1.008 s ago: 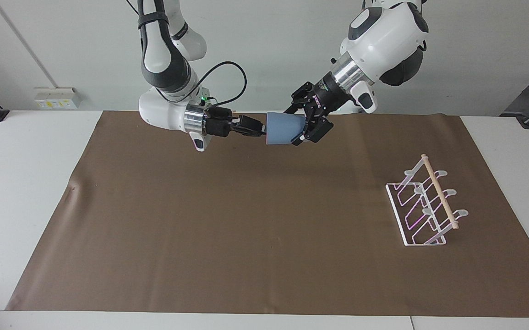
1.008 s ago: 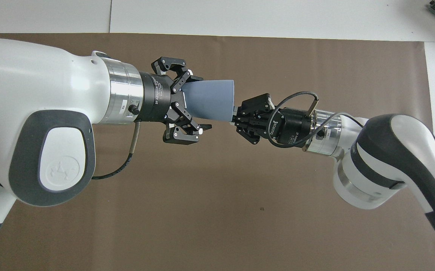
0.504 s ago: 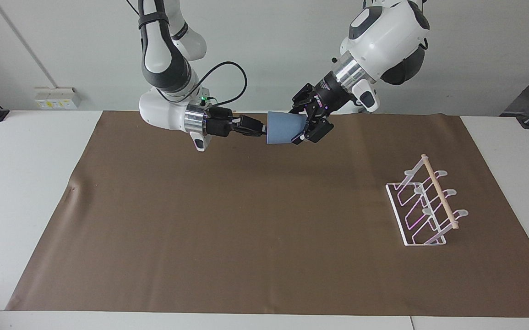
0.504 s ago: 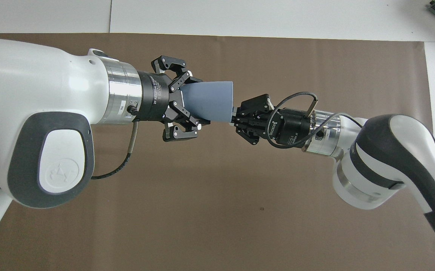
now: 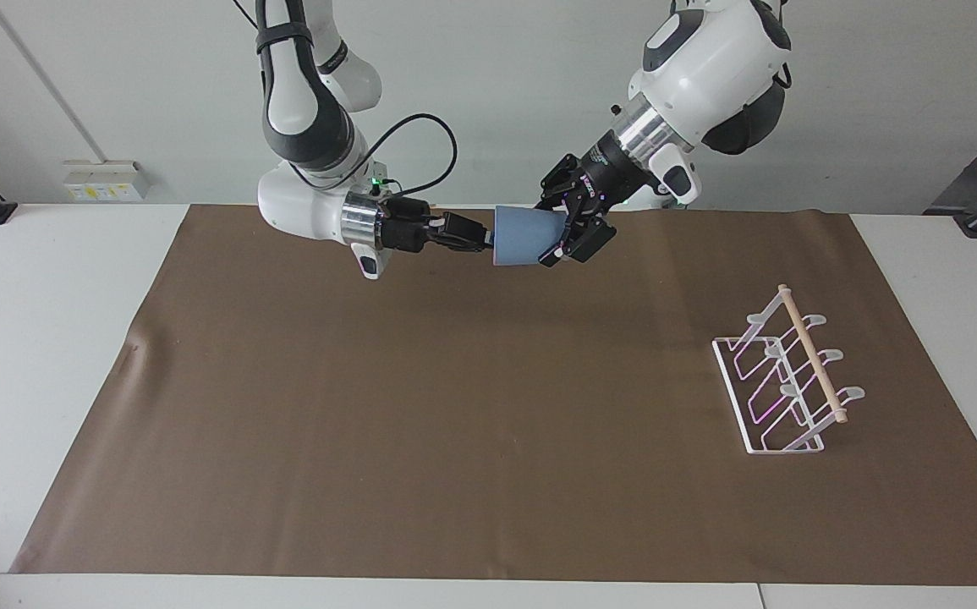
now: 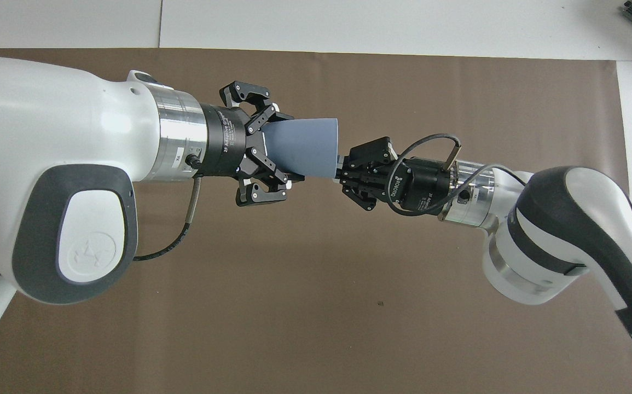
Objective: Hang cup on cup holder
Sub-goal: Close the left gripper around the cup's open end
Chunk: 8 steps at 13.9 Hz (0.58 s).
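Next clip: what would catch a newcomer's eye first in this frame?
The light-blue cup, held on its side in the air between both arms over the brown mat. The right tool grips its rim, while the left tool is closing around its narrow base. The white wire cup holder stands bare toward the left arm's end of the table.

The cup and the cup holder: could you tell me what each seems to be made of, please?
The cup: probably plastic, an even grey-blue with a matte, glare-free wall. The cup holder: thin white wire, likely coated metal, its rod-thin looped prongs suggesting this, topped by a pale dowel that looks like bare wood.
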Motion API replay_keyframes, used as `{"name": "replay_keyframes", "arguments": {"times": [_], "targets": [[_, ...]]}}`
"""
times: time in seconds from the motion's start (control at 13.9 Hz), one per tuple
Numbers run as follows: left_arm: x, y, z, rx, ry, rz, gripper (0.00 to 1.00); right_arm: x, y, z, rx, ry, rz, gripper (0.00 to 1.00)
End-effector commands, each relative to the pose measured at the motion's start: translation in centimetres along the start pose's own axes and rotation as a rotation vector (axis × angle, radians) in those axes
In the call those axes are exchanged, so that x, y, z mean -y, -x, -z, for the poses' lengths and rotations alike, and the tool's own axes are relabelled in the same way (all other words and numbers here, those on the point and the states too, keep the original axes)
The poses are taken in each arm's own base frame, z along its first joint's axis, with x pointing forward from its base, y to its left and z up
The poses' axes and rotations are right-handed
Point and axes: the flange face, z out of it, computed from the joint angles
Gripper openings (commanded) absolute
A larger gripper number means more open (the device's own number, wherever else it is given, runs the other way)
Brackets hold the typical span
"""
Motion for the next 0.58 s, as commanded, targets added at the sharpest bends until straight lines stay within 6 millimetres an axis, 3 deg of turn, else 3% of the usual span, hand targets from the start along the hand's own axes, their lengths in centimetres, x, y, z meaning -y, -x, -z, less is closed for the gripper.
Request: {"name": "replay_keyframes", "arguments": {"times": [0.0,0.5], "targets": [[0.71,-0.21,0.11,-0.026,0.006,0.004,0.00,0.89,0.16,0.39,-0.026,-0.020,-0.038,0.60],[0.53,-0.42,0.24,-0.031,0.011,0.000,0.00,0.89,0.15,0.40,-0.028,-0.020,-0.039,0.61]]}}
